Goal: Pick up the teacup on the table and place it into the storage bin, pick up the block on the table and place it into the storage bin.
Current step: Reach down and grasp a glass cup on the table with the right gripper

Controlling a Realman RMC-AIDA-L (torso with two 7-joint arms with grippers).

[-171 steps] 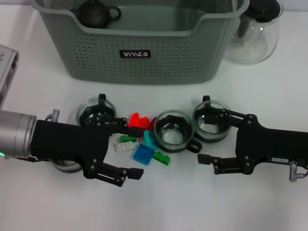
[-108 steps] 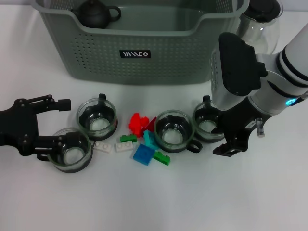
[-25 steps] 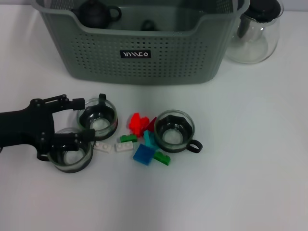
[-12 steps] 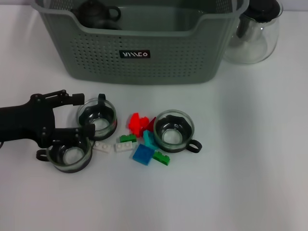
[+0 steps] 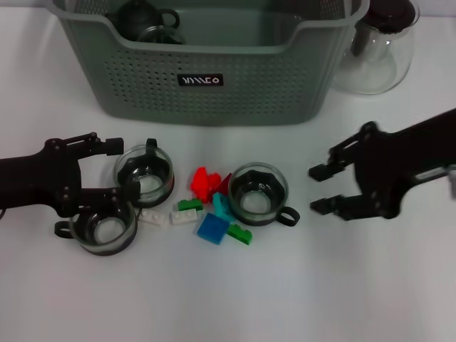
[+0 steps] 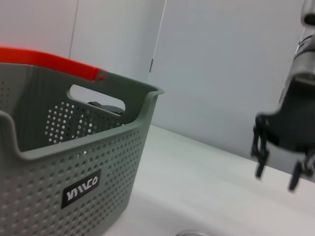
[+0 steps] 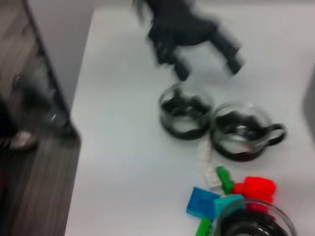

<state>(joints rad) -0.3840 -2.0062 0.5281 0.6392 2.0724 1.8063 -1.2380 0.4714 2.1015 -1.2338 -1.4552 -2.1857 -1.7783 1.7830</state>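
Note:
Three glass teacups stand on the white table: one [image 5: 144,173] and one [image 5: 103,226] at the left, one [image 5: 258,194] in the middle. Another glass cup [image 5: 160,33] lies inside the grey-green storage bin [image 5: 214,85], beside a dark teapot [image 5: 139,14]. Small blocks lie between the cups: red [image 5: 205,182], blue [image 5: 212,229], teal [image 5: 221,206], green [image 5: 239,234] and white [image 5: 151,217]. My left gripper [image 5: 122,169] is open, its fingers above the two left teacups. At the right, my right gripper [image 5: 318,189] is open and holds nothing, right of the middle teacup.
A clear glass teapot with a black lid [image 5: 377,50] stands at the back right, next to the bin. The left wrist view shows the bin's wall [image 6: 74,162] and the right gripper [image 6: 276,178] farther off. The right wrist view shows the left gripper [image 7: 208,69] behind the cups.
My right gripper has come back into view at the right, open and holding nothing. The teacup that stood at the right is gone from the table; a glass cup now lies in the bin. The left gripper moved to the left.

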